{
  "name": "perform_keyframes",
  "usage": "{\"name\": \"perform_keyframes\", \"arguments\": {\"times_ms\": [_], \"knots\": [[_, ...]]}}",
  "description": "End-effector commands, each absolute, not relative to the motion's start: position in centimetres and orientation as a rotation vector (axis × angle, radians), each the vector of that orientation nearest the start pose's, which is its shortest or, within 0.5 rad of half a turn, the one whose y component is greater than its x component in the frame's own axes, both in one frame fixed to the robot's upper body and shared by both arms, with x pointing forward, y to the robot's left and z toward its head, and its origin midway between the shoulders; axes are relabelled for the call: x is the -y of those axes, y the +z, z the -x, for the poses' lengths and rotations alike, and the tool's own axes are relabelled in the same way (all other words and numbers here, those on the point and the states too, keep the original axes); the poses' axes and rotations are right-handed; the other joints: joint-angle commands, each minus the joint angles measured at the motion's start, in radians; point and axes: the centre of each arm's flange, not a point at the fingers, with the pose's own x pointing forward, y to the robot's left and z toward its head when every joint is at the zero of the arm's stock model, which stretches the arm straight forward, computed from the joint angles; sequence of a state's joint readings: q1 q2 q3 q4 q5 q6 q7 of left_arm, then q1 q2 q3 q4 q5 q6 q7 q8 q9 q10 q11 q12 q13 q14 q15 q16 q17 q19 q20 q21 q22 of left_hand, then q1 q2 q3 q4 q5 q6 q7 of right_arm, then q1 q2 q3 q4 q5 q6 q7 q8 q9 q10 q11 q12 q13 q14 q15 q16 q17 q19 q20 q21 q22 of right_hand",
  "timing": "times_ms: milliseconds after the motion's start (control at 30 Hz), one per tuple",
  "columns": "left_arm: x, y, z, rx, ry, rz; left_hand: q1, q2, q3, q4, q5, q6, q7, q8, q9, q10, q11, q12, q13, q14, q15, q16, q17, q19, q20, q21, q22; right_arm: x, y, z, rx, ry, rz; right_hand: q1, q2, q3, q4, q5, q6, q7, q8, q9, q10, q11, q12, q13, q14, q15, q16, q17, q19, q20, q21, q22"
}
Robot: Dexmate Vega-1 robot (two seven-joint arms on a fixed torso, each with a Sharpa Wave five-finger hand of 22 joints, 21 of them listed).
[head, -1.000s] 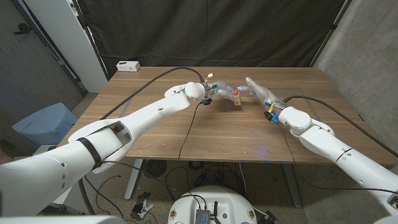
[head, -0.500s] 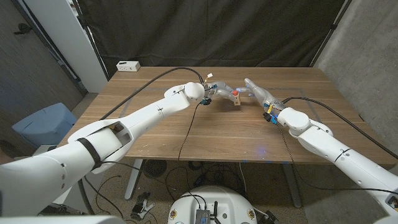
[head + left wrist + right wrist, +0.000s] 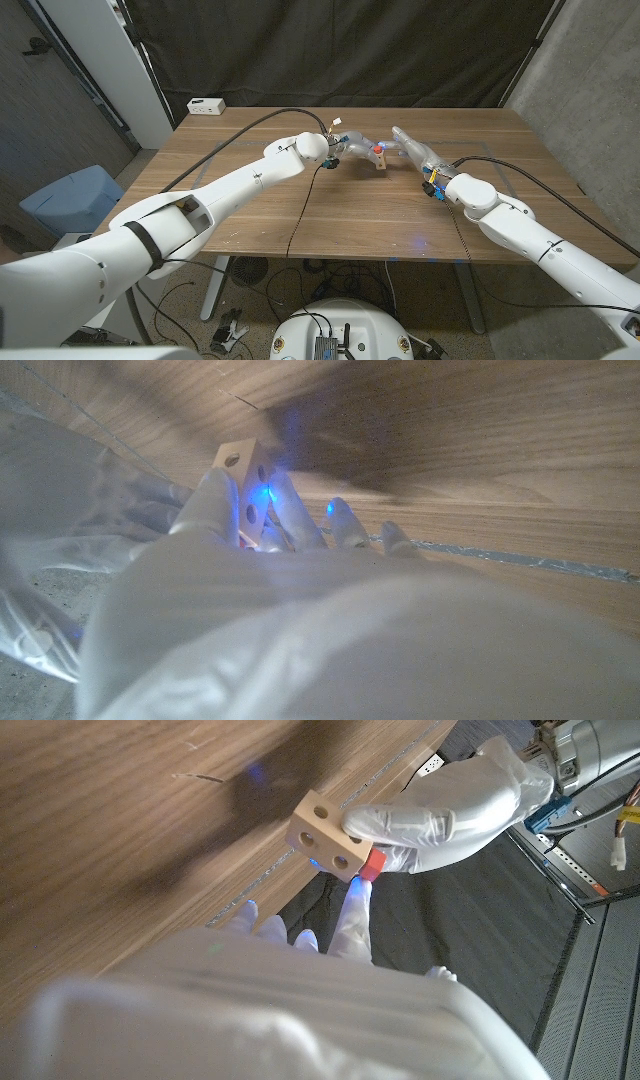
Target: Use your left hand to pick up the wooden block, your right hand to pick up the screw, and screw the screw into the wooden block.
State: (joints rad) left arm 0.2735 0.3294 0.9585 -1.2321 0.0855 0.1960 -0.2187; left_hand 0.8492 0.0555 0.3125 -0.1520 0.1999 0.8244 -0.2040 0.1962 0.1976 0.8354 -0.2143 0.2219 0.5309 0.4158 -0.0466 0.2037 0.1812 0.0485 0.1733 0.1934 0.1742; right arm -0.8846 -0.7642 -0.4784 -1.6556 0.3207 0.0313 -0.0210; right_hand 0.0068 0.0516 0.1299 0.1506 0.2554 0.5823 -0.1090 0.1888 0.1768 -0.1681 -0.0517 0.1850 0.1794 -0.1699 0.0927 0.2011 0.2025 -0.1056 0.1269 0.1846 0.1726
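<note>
Gripping the wooden block point(image 3: 328, 837), left hand point(image 3: 440, 805) opposite right hand point(image 3: 412, 148).

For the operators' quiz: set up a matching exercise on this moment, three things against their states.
Things:
1. wooden block
2. screw
3. white box

States:
A. red-headed, at the block's side, right hand fingertip on it
B. sits at the table's far left corner
C. held above the table by the left hand

Pairs: 1-C, 2-A, 3-B
</note>
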Motion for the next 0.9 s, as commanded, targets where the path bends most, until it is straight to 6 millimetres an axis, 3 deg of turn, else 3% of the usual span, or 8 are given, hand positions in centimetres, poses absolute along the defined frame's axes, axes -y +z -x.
{"name": "perform_keyframes", "arguments": {"times_ms": [33,900], "knots": [[-2.6,6.4,-67.8,0.454,-0.501,-1.087,0.001,0.007,0.007,0.001,0.005,0.03,0.02,0.007,0.002,0.008,-0.001,-0.002,0.003,0.006,-0.05,0.005,0.003,0.001,-0.001,0.003,0.004,25.1,-1.9,-60.3,0.519,0.279,0.542,-0.012,0.001,-0.002,0.005,0.008,0.01,-0.003,0.004,0.003,-0.032,0.0,0.004,0.001,-0.149,0.008,0.005,0.005,-0.005,0.004,0.006,0.001],[-2.4,6.5,-68.2,0.449,-0.509,-1.089,0.0,0.009,0.007,0.002,0.005,0.029,0.019,0.006,0.002,0.007,-0.001,-0.003,0.003,0.004,-0.048,0.005,0.004,0.001,0.0,0.003,0.004,25.3,-2.5,-59.3,0.516,0.268,0.547,-0.01,0.007,-0.009,0.01,0.013,0.011,-0.006,0.003,0.003,-0.03,-0.001,0.004,0.001,-0.147,0.006,0.007,0.005,-0.005,0.003,0.007,0.001]]}}
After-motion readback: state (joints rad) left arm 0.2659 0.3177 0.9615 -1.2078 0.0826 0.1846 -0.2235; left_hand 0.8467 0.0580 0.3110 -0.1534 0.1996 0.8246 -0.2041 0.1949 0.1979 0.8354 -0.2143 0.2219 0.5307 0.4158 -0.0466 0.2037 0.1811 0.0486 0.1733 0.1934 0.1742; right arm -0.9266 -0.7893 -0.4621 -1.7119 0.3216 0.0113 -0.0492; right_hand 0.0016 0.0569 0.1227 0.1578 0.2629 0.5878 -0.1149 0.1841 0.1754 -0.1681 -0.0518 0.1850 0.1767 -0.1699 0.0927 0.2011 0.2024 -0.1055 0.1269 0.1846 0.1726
